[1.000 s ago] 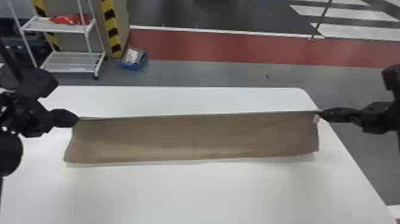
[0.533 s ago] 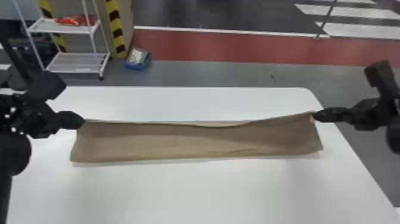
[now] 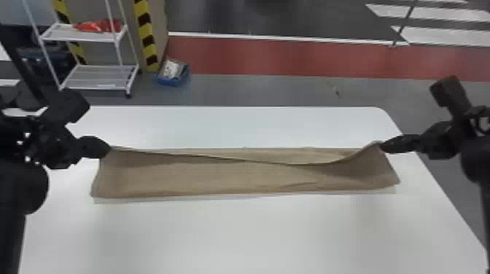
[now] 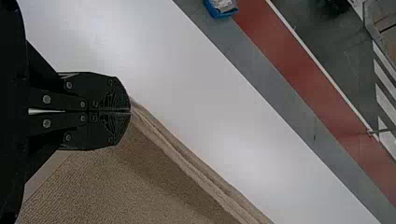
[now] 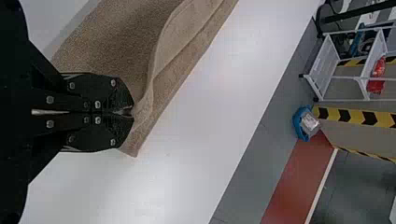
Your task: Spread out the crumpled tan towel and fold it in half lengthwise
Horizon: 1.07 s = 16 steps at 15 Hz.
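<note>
While the table [image 3: 240,233] is bearing its whole length, the towel [image 3: 218,178] is lying in front of the robot as a long strip, its long axis running left to right between the two grippers. It is looking already doubled lengthwise, the upper layer probably needing only a final lay-down along the far side. That layer is sagging toward the robot right of the middle, baring a strip of the lower layer [image 3: 277,155], so the slack is sitting nearer the right gripper [image 5: 132,112] than the left gripper [image 4: 129,111]. Each is pinching the towel at its own far corner, fingers closed together; the left is pointing inward from one end, the right from the other. Beyond the table's far edge, the rack [image 3: 84,33] is standing off to the left, with the bin [image 3: 169,81] beside it on the floor, both well apart from the work. What is standing in the way is the sag itself: letting go there is risking a crooked edge, so some outward tension is seeming wise first.
</note>
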### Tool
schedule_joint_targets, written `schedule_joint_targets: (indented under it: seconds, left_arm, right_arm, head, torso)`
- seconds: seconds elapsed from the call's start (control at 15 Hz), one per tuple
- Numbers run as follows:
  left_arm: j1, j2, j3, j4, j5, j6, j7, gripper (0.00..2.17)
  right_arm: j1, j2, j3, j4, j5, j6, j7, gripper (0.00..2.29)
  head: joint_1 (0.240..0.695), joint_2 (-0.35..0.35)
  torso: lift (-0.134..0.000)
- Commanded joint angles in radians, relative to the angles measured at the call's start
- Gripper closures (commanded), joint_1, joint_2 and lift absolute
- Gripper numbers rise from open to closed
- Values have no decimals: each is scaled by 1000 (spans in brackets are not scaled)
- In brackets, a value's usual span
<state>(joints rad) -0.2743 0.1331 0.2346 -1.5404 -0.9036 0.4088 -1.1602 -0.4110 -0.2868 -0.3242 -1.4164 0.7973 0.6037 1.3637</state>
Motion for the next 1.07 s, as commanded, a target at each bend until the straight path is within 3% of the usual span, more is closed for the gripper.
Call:
schedule_joint_targets:
  seconds: [0.0,0.07,0.13,0.2,0.27,0.6,1.0]
  left_arm:
    - [9,-6,-15,-3,5,-1,28,1970]
    - [21,-6,-20,-10,11,-1,47,1858]
    - [32,-7,-23,-17,17,-1,70,1308]
    - [40,-10,-23,-27,25,-1,94,579]
    - [40,-12,-23,-33,29,2,94,309]
    - [40,-13,-18,-30,31,17,128,279]
    - [44,-10,-3,-30,43,17,128,282]
  right_arm:
    - [0,15,4,4,8,3,3,1308]
    - [1,21,4,4,14,12,3,900]
    - [3,23,4,4,19,34,3,562]
    - [3,24,4,4,19,52,-15,512]
    - [1,24,2,4,19,80,-43,508]
    - [-3,24,4,20,22,120,-130,522]
    - [4,26,10,22,19,144,-130,522]
  head:
    - [695,-80]
    - [695,-79]
    - [695,-77]
    - [695,-77]
    - [695,-77]
    - [695,-95]
    - [695,-101]
  torso:
    - [-124]
    - [-124]
    - [-124]
    - [-124]
    - [-124]
    - [-124]
    - [-124]
